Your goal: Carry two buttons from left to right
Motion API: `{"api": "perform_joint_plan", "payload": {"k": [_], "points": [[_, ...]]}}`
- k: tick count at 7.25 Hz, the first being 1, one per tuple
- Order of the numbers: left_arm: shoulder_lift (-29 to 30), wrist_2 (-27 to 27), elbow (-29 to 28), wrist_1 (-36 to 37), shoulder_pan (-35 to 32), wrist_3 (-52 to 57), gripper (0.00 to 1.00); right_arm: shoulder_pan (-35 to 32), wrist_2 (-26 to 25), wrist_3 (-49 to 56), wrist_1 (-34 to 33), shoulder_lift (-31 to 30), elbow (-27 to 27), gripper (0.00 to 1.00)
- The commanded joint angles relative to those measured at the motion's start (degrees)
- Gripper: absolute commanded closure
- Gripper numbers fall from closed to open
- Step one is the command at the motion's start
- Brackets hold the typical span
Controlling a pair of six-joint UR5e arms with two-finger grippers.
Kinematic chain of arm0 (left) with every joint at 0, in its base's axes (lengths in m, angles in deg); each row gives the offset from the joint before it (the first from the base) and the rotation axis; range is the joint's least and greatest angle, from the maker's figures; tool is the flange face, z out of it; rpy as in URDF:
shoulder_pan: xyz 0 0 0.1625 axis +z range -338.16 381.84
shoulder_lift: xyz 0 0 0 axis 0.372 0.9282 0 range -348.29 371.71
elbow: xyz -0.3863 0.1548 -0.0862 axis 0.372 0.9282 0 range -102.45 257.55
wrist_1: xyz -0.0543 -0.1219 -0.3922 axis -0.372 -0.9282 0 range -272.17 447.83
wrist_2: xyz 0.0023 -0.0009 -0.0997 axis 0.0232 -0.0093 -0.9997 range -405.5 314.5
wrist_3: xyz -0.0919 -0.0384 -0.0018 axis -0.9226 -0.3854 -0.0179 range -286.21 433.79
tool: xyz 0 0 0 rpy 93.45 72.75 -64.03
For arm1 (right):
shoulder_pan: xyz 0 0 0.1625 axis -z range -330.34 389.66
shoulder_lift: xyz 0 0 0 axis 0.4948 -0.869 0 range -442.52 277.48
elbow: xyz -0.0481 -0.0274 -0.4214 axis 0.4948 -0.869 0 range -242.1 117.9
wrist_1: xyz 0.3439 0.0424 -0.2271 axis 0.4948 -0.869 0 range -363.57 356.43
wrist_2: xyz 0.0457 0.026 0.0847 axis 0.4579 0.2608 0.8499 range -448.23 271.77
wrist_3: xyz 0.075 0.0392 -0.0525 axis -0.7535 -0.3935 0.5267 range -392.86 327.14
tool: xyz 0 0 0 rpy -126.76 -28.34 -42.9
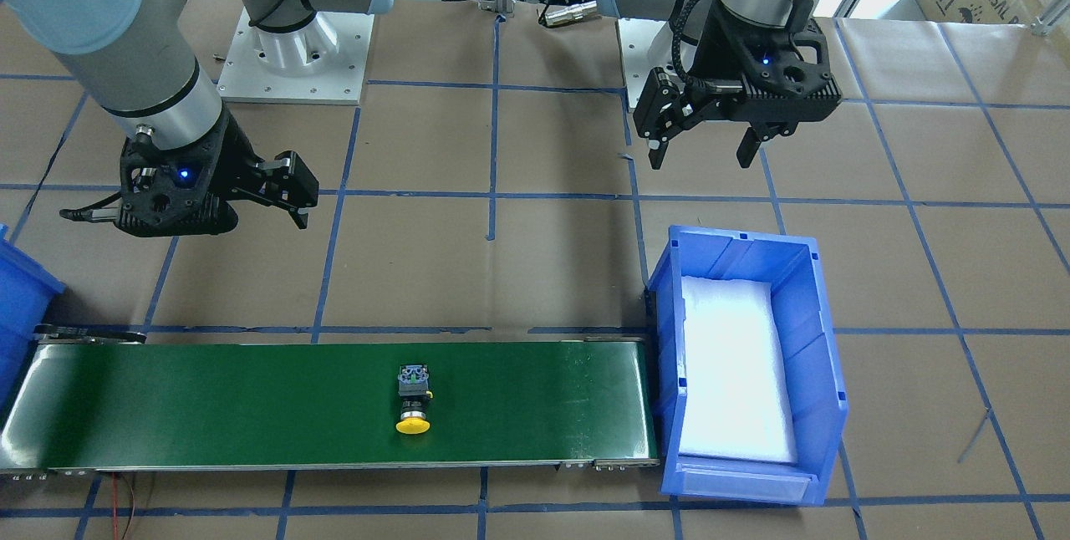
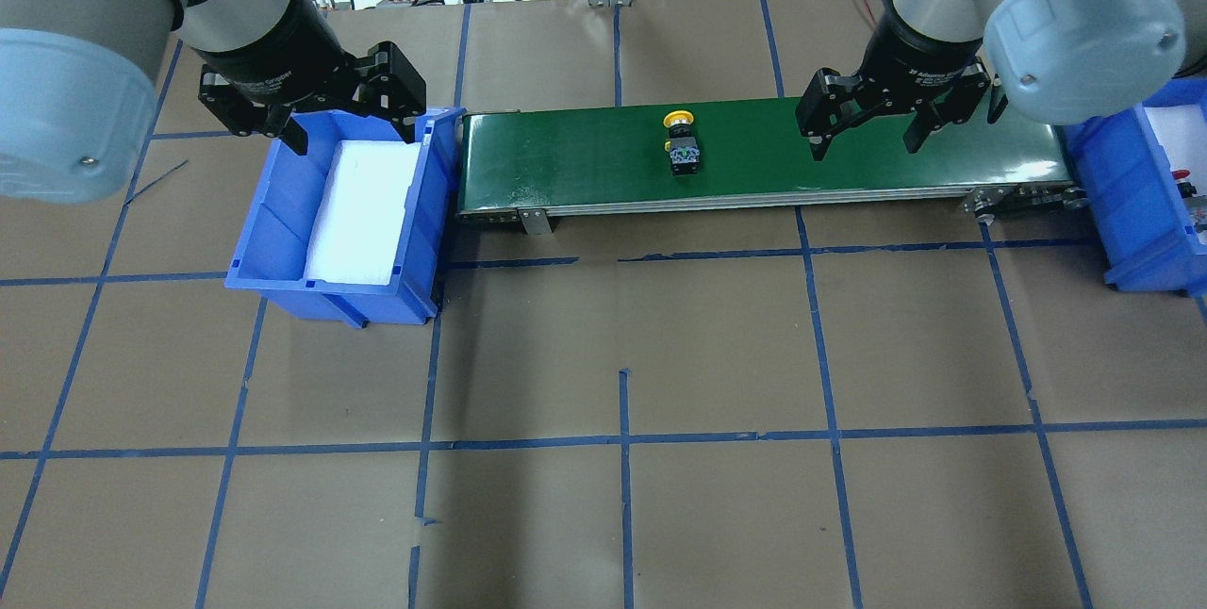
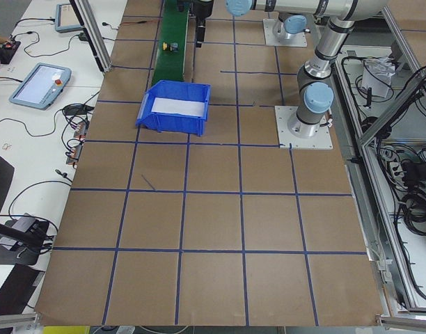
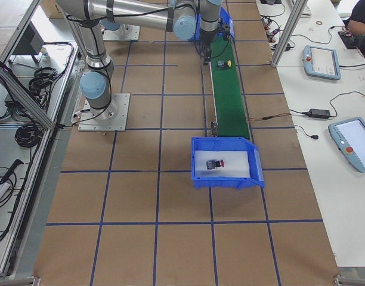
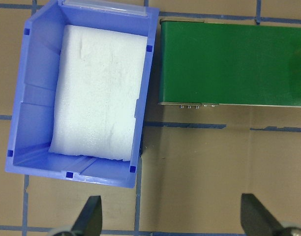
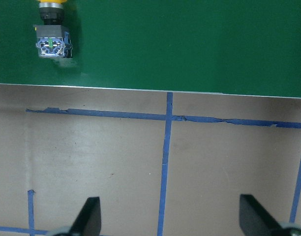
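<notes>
- A brown, blue-taped table point(image 2: 622, 515) is spanned by a green belt point(image 1: 251, 406).
- The yellow button point(image 1: 413, 402) is laid mid-belt, lower centre of the front view; the red button point(image 4: 215, 163) is seen inside a blue bin point(image 4: 227, 182).
- The left gripper point(image 1: 700, 157) and right gripper point(image 2: 866, 147) are spread wide, with nothing grasped.

Yellow button point(image 1: 414, 399) lies on its side midway along the table's point(image 2: 622, 515) far edge, cap outward; red button point(image 4: 215, 163) near the right edge.
</notes>
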State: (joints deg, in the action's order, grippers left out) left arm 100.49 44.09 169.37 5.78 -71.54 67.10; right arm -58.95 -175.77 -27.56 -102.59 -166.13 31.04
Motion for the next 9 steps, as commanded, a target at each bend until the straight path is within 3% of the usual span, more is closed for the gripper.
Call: {"api": "perform_joint_plan", "payload": {"k": [1, 9], "points": [[0.25, -0.12, -0.49, -0.04, -0.22, 0.27, 0.00, -0.08, -0.09, -0.03, 0.23, -0.15, 0.19, 0.00], [0.59, -0.03, -0.05, -1.80, 0.39, 1.94, 0.00, -0.17, 0.08, 0.41, 0.41, -1.20, 3.52, 0.00]]}}
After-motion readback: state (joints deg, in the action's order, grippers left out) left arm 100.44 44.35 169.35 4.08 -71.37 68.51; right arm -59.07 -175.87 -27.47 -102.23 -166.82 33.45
